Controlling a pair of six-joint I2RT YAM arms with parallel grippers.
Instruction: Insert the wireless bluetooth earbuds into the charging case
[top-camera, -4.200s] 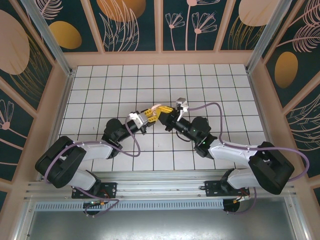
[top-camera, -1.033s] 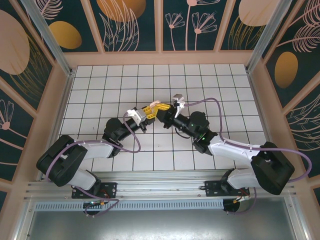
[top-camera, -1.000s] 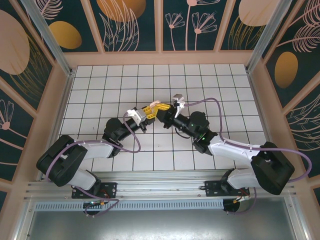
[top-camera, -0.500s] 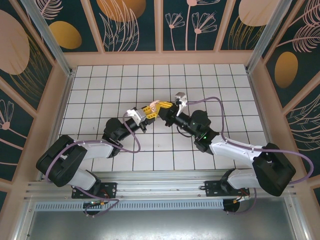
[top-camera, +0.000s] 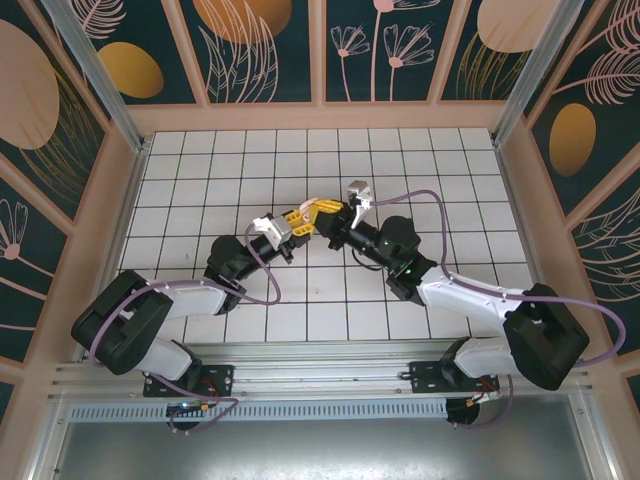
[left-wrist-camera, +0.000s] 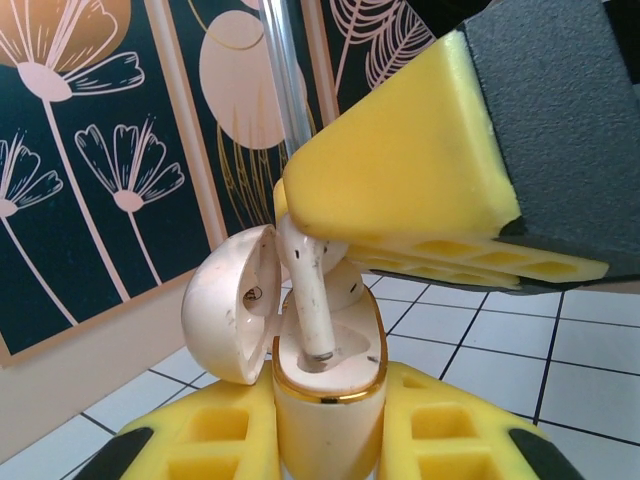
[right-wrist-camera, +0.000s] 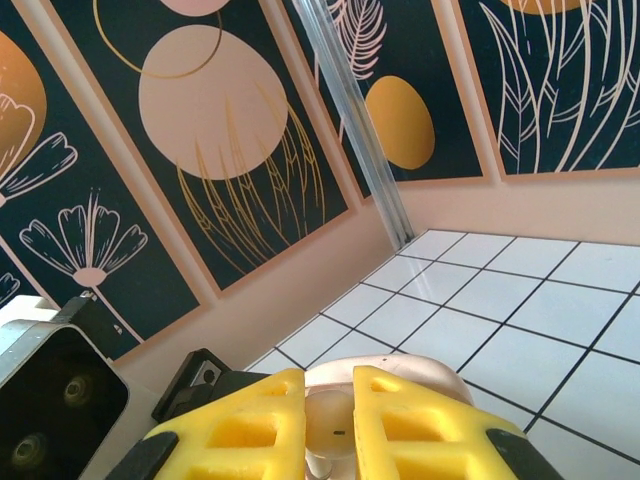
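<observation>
1. The earbud (left-wrist-camera: 305, 290) could be jammed or dropped if released while its stem leans against the rim of the charging case (left-wrist-camera: 325, 400); it is judged only partly seated.
2. The charging case is pinched, lid open, by the left pincer (left-wrist-camera: 325, 445).
3. The earbud is pinched by the right pincer (right-wrist-camera: 328, 405), directly above the case.

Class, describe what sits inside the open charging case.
An earbud stands stem-down inside the charging case, its head pinched by the right end effector. The head of a second earbud, seated in the case, shows behind it.
</observation>
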